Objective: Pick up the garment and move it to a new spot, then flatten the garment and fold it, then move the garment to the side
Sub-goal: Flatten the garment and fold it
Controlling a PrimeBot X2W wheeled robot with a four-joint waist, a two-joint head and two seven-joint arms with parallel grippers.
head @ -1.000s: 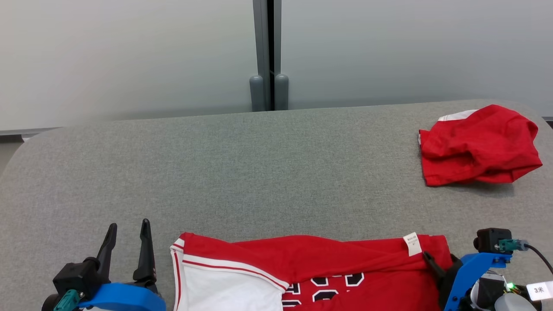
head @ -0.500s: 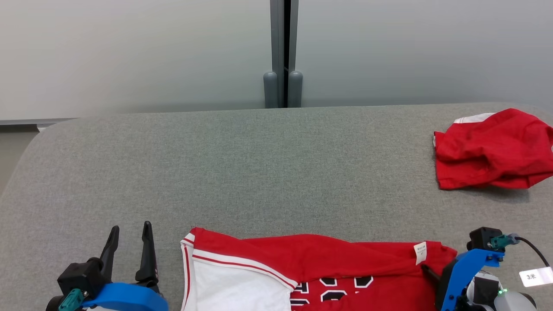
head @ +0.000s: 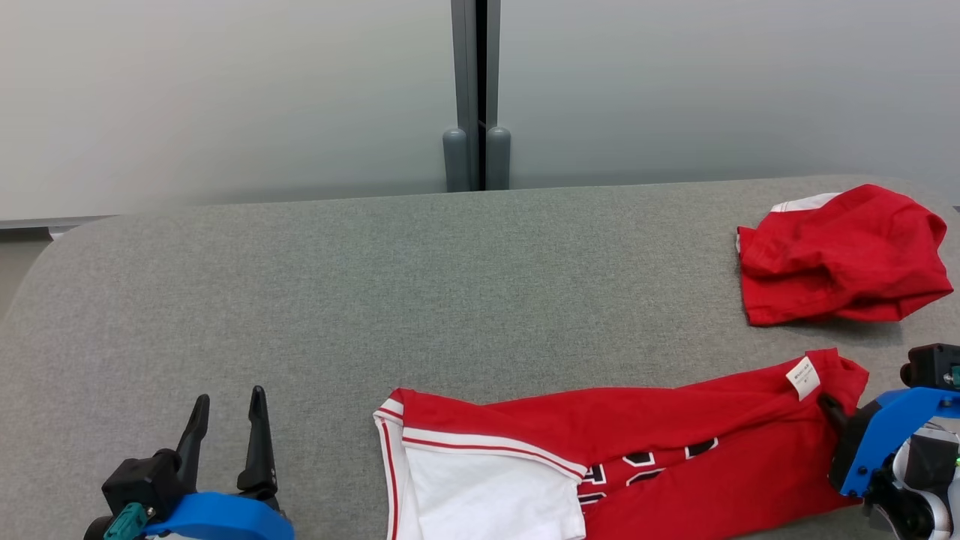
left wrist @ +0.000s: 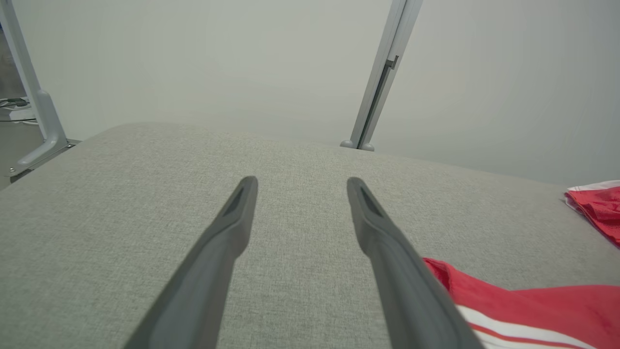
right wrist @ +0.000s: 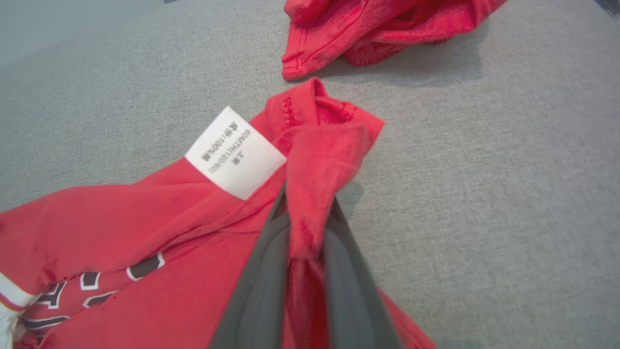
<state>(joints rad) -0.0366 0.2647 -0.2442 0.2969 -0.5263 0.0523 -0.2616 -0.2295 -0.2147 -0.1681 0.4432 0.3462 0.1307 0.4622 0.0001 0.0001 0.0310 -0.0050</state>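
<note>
One corner of the red jersey [head: 675, 427], beside its white label [right wrist: 235, 152], sits clamped in the right gripper [right wrist: 310, 198], the cloth stretching left toward the open left gripper [head: 228, 396].

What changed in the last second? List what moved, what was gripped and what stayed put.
The right gripper closed its jaws on a corner of the jersey beside the white label and pulled that end farther across the table and rightward; the whole jersey slid right. The left gripper stayed open at the lower left; the crumpled red garment stayed at the far right.
</note>
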